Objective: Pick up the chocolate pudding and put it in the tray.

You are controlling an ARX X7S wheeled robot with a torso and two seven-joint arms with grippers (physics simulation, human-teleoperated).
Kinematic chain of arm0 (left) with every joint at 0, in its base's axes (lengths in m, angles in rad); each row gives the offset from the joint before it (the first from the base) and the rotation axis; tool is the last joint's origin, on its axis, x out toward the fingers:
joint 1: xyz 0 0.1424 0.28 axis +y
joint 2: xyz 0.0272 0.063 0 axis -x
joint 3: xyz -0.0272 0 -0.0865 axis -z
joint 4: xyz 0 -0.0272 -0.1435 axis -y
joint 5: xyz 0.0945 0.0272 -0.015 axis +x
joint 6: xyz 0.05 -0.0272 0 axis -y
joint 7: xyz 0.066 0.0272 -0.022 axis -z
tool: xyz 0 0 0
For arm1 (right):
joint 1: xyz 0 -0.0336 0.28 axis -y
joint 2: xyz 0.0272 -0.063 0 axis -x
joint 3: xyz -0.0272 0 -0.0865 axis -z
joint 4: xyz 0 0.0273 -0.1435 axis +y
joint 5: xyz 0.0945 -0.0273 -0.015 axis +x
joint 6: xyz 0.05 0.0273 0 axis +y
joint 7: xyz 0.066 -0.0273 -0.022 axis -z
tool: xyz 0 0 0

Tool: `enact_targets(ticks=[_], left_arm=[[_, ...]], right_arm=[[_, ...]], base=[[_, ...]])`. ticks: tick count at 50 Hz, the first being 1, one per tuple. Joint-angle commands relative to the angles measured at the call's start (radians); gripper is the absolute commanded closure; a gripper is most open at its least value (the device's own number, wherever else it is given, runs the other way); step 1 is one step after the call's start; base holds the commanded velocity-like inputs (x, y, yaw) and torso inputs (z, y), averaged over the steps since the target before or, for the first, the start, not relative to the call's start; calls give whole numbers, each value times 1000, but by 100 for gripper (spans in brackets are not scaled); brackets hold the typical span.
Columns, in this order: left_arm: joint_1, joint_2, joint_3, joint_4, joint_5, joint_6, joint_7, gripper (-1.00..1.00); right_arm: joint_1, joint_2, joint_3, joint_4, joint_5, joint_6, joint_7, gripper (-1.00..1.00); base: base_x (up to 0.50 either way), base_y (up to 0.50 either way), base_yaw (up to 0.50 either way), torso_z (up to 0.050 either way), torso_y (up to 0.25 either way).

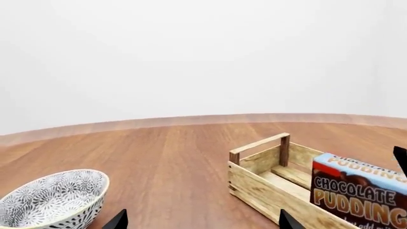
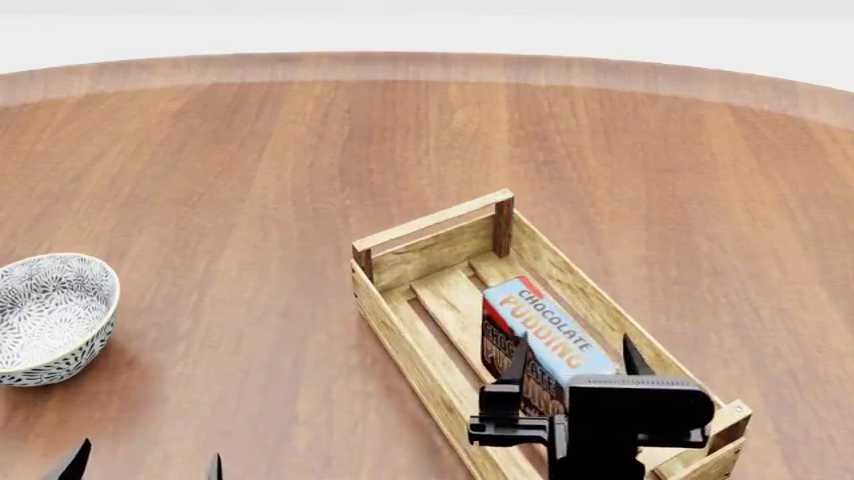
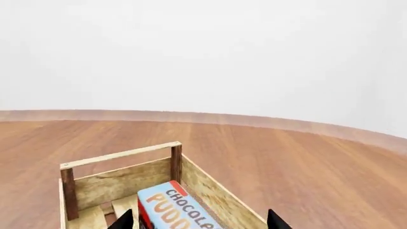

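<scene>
The chocolate pudding (image 2: pixel 534 325) is a carton with a light-blue face and orange lettering. It stands on a long edge inside the tray (image 2: pixel 427 225), a light-wood slatted crate with bar handles, and leans toward the tray's right wall. My right gripper (image 2: pixel 574 355) is open above the tray's near half. Its fingertips stand wider than the carton, one on each side of the carton's near end. The right wrist view shows the pudding (image 3: pixel 171 207) between the spread tips of that gripper (image 3: pixel 198 220). My left gripper (image 2: pixel 144 465) is open and empty at the near left.
A grey-white patterned bowl (image 2: pixel 47 315) stands on the wooden table at the left, also in the left wrist view (image 1: pixel 54 198). That view also shows the tray (image 1: pixel 258 143) and the pudding (image 1: pixel 359 195). The table's far edge curves across the back.
</scene>
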Motion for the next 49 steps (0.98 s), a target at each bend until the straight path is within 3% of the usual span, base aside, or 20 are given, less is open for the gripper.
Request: enact_targets(ticks=[1, 16, 49], left_arm=[[26, -20, -14, 72, -2, -5, -22, -100], [70, -47, -11, 171, 13, -4, -42, -100], [98, -72, -3, 240, 23, -7, -57, -100]], right_arm=[[-83, 173, -6, -416, -34, 5, 158, -100], [-185, 348, -20, -820, -227, 19, 386, -100], [-267, 401, -27, -980, -359, 14, 477, -100]], base=[[0, 0, 0, 0, 0], [0, 0, 0, 0, 0], [0, 0, 0, 0, 0]])
